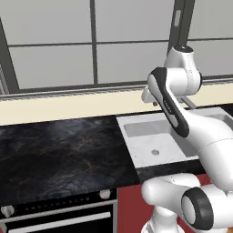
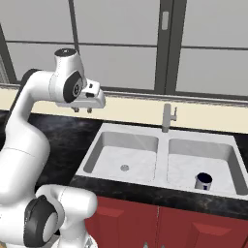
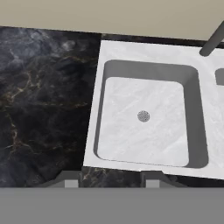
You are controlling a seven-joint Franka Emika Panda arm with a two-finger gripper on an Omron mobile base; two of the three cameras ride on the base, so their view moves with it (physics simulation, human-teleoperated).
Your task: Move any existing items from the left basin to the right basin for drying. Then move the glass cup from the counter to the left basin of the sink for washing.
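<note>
Right base view shows my gripper (image 2: 83,110) held high above the counter (image 2: 63,133), just left of the sink (image 2: 162,133) and level with the cream ledge (image 2: 140,110) under the window. Its two short fingers point down and sit well apart with nothing between them; the pincer is open and holds nothing, touching nothing. In the hand view the finger tips (image 3: 71,180) rise at the bottom, over the black stone at the sink's near rim.

Below my hand the left basin (image 3: 144,87) lies open, its round drain (image 3: 143,116) in the middle of a bare marbled floor. Its four walls are plain and the front rim meets a strip of black counter. To the left the counter runs wide and flat, with faint pale veins, back to the cream ledge. The grey faucet (image 2: 167,117) stands at the back of the divider, well to the right of my hand.

The right basin (image 2: 203,150) holds one thing: a small cup (image 2: 203,181) standing upright near its front wall, dark blue inside. From this distance I think it is not the translucent tumbler, though the rendering is coarse.

In the left base view my own arm (image 1: 182,123) covers the right part of the sink. The glass cup cannot be made out on the stretch of counter seen here.
</note>
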